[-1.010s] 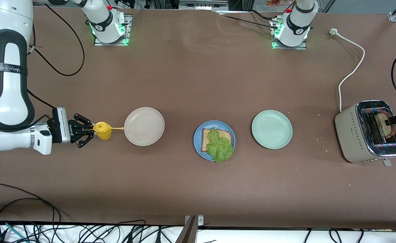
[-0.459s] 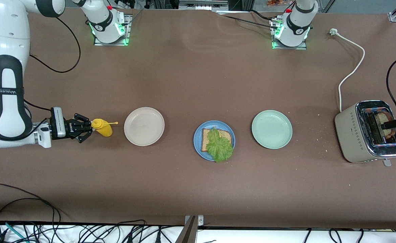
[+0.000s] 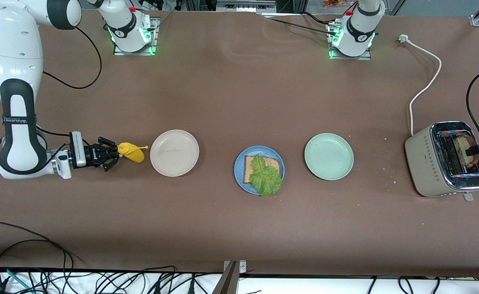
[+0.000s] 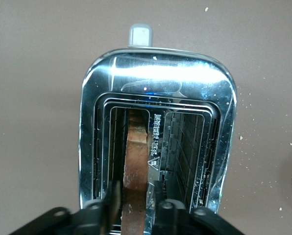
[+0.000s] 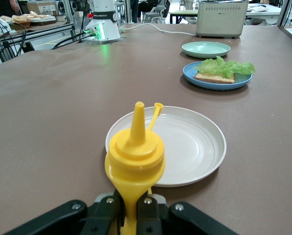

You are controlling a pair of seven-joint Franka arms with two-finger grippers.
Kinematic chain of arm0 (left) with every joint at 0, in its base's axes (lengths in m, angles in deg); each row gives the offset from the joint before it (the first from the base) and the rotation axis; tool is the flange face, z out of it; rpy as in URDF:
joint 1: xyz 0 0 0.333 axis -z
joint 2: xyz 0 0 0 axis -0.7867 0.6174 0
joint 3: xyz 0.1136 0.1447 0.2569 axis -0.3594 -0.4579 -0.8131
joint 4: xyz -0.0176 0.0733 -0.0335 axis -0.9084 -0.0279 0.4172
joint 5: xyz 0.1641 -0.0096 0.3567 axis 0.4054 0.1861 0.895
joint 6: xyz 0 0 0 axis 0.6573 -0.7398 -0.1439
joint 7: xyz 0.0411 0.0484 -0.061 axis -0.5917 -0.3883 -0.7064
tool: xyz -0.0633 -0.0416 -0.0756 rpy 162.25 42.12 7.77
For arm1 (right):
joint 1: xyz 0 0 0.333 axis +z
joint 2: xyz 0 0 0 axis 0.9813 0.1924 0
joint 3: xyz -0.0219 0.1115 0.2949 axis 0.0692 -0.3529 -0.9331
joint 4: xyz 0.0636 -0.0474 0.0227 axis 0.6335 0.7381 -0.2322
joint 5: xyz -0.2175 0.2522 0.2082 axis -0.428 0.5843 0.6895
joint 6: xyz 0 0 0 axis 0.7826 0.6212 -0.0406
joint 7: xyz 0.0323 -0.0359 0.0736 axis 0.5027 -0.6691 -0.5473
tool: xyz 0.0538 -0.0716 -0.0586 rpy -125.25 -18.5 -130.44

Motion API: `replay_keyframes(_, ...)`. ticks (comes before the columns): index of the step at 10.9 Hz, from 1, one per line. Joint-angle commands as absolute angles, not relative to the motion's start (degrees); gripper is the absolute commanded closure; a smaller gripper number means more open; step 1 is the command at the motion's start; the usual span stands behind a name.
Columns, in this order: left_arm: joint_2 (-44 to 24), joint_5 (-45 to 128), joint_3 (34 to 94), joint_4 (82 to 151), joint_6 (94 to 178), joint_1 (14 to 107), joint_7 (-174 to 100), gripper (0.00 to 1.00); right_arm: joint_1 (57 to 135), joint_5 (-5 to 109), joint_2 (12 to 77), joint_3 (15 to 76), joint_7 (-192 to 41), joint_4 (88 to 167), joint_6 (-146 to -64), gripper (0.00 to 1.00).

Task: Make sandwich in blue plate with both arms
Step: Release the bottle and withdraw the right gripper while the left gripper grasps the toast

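The blue plate point(image 3: 239, 173) lies mid-table and carries one brown bread slice point(image 3: 274, 164) with a green lettuce leaf point(image 3: 265, 176) on top; the plate also shows in the right wrist view point(image 5: 190, 72). A toasted bread slice point(image 4: 136, 156) stands in a slot of the toaster point(image 3: 431, 163). My left gripper point(image 4: 134, 201) is over that slot, its fingers point(image 4: 112, 198) closing on the slice's two faces. My right gripper point(image 3: 114, 154) is shut on the body of a yellow squeeze bottle point(image 3: 132, 153), held upright with its nozzle pointing up.
A mint-green plate point(image 3: 328, 156) lies between the blue plate and the toaster. The toaster's white cord point(image 3: 425, 85) runs toward the left arm's base. Crumbs are scattered round the toaster. Cables hang along the table edge nearest the front camera.
My left gripper's fingers have closed in on the toast slice. My right arm has shifted, carrying the yellow bottle a little toward the cream plate.
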State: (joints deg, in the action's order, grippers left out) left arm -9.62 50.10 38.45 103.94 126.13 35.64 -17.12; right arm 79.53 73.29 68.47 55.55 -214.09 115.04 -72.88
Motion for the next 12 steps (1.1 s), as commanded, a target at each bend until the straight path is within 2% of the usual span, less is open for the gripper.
replay_keyframes(1, -8.9, 50.0, 38.7, 102.8, 126.0, 35.2, -15.5, 0.81, 77.9, 75.9, 68.6, 54.8, -214.1, 116.4, -71.4, 0.66)
replay_keyframes(3, -8.9, 50.1, 38.7, 102.8, 126.0, 35.3, -15.5, 1.00, 77.9, 77.3, 68.6, 54.8, -214.0, 116.3, -71.4, 0.13)
replay_keyframes(4, -8.9, 50.1, 38.7, 102.8, 125.9, 35.2, -15.4, 1.00, 77.9, 77.4, 68.5, 54.8, -213.8, 116.0, -71.5, 0.00)
replay_keyframes(7, -9.8, 49.9, 38.8, 102.7, 125.0, 35.1, -12.9, 1.00, 77.9, 77.0, 68.2, 55.8, -211.8, 114.9, -71.8, 0.00)
replay_keyframes(9, -12.1, 50.1, 38.8, 102.6, 123.0, 35.1, -12.7, 1.00, 78.0, 76.6, 68.0, 59.0, -208.8, 114.5, -72.1, 0.00)
replay_keyframes(12, -16.9, 50.2, 39.3, 102.4, 117.0, 35.2, -12.5, 1.00, 78.3, 71.9, 67.1, 62.6, -201.7, 111.6, -71.5, 0.00)
